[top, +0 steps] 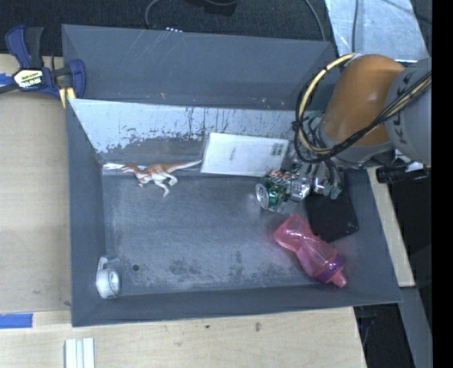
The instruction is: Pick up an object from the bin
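Six loose things lie in the grey metal bin (211,236) as the camera view looks down on it, four of them gathered toward the right side, where the arm reaches in. The gripper (309,187) hangs low over the right part of the floor, below the arm's orange cover (364,102) and its looped cables. Whether it is spread or pressed together cannot be told, since the wrist hardware crowds its tip. Just to its left, touching it or very nearly so, a small green and silver can (271,196) lies on its side (its round end is turned up toward the camera). Behind the can, a flat white box (237,156) lies at the foot of the back wall. Just in front of the gripper, a black pouch-like thing (335,219) lies by the right wall. A pink translucent bottle (310,253) lies on its side next to it, slanting toward the front right corner. Well apart from these, a small orange and white toy dinosaur (153,175) rests by the back wall on the left. A little white roll (106,280) sits in the front left corner.
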Robot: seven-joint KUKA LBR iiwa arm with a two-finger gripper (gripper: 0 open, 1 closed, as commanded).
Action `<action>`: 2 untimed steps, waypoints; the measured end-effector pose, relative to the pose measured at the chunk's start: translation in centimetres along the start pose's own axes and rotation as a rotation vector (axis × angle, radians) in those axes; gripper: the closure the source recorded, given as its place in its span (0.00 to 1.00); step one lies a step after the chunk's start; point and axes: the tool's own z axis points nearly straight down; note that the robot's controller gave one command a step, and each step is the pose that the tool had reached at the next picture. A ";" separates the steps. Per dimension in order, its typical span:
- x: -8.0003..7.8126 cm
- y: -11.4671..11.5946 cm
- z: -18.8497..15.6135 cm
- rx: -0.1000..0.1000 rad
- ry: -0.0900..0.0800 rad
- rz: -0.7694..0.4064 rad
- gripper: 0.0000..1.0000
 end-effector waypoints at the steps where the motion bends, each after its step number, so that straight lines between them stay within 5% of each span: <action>1: 0.0 1.0 2.2 0.000 0.006 -0.085 0.00; 2: -0.9 -0.2 3.7 -0.004 -0.010 0.345 1.00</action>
